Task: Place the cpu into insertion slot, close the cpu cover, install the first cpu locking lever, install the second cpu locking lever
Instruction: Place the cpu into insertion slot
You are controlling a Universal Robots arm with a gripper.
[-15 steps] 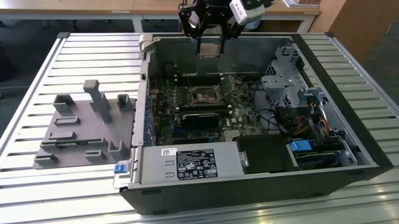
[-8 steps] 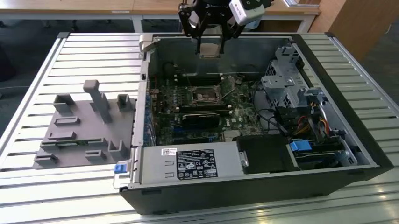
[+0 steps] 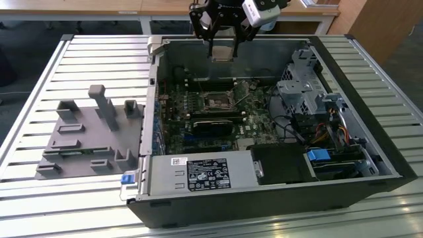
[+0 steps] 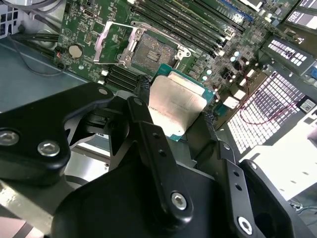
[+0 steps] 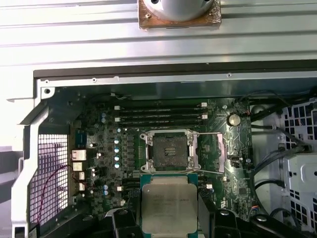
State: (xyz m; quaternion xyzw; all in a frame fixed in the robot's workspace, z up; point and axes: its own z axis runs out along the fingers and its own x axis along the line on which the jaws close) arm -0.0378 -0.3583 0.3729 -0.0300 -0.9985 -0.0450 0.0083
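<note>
Exterior view: claw (image 3: pixel 223 49) at upper centre of frame, above the far wall of the open computer case (image 3: pixel 264 198). The case lies on the slatted metal bench (image 3: pixel 106 54). The claw is set wide on the cpu (image 3: pixel 223 53), and both wrist views show one finger pressed on each of two opposite edges. In the second wrist view the fingertips (image 4: pixel 143 83) sit on the green rim, with the dull metal top (image 4: pixel 176 106) bare between them and facing that camera. The chip is close to square, so no long axis to note. In the first wrist view its edges (image 5: pixel 169 206) run parallel with the rim of the insertion slot (image 5: pixel 169 150). The chip is held in the air, clear of the board and apart from the slot. In the exterior view the slot (image 3: pixel 217 101) is at frame centre, lower in the frame than the chip. The slot is open, dark recess showing. The cpu cover (image 4: pixel 100 43) is swung up off it and stands tilted along one side. A thin wire lever (image 5: pixel 210 171) is lifted beside the cover. Room around the slot: long memory slots (image 3: pixel 206 82) just above it in the frame, a black card (image 3: pixel 213 124) just below, drive cage and cables (image 3: pixel 310 99) to the right, and the case wall to the left. A grey fixture tray (image 3: pixel 79 144) sits on the bench at left of frame, close beside the case.
</note>
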